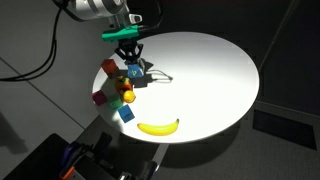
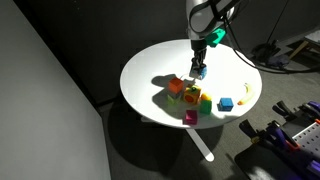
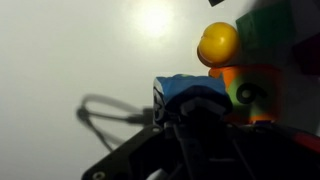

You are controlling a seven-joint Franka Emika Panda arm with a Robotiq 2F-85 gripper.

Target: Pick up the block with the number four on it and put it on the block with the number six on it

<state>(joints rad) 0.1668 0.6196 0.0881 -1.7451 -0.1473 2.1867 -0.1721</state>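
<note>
My gripper [image 1: 130, 62] is shut on the block with the number four [image 3: 190, 90], a blue cube with a white side face. I hold it at the edge of a cluster of toy blocks, and it shows in both exterior views [image 1: 134, 72] [image 2: 199, 71]. The block with the number six [image 3: 250, 92], reddish-orange with a green face bearing a dark mark, sits right beside the held block in the wrist view. My dark fingers [image 3: 195, 125] hide the blue block's lower part. The block is clear of the table.
A round white table [image 1: 210, 70] holds the cluster of coloured blocks [image 1: 110, 85]. A yellow ball [image 3: 218, 44] lies beside the orange block. A plain blue block [image 1: 124, 115] and a banana [image 1: 158, 126] lie near the table's edge. The table's far half is bare.
</note>
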